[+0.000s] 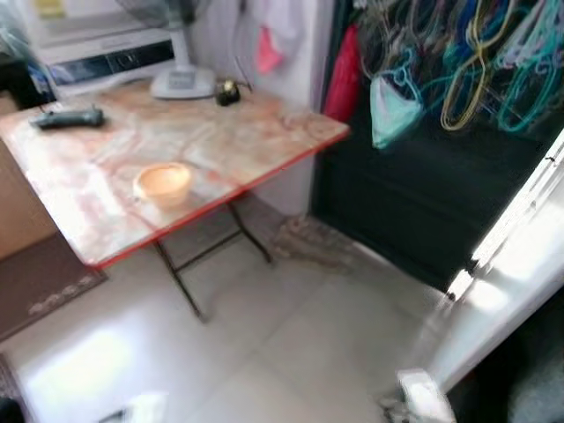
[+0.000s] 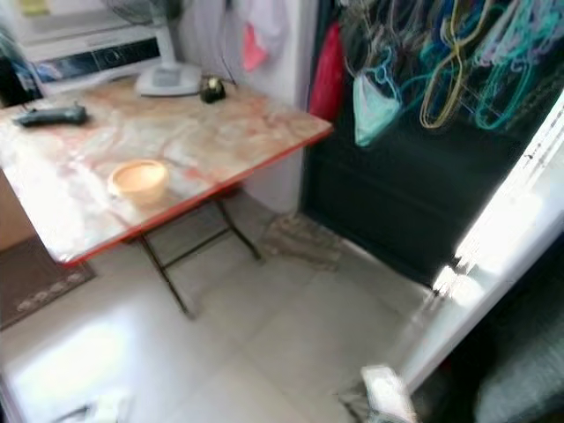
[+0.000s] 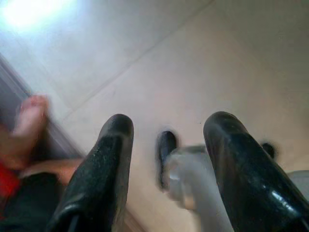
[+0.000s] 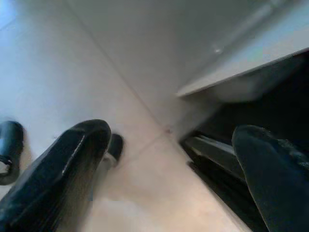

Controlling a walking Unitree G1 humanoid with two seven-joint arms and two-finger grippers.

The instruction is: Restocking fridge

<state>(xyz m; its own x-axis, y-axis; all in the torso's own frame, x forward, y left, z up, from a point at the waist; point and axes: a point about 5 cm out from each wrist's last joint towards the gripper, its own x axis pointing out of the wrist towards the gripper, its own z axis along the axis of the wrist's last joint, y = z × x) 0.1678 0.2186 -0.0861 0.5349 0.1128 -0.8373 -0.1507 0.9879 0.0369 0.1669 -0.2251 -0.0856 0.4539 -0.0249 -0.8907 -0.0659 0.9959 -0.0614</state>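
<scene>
home | folding table [image 1: 264, 132] | hung clothes hangers [image 1: 476, 62] | tiled floor [image 1: 291, 344]

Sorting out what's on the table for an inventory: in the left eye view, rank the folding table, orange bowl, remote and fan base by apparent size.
Largest to smallest:
1. folding table
2. fan base
3. remote and orange bowl: look alike in size; not ranked.

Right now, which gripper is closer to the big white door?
Right. The right gripper hangs low by the foot of the white door; the left gripper hangs over floor tiles farther off.
</scene>
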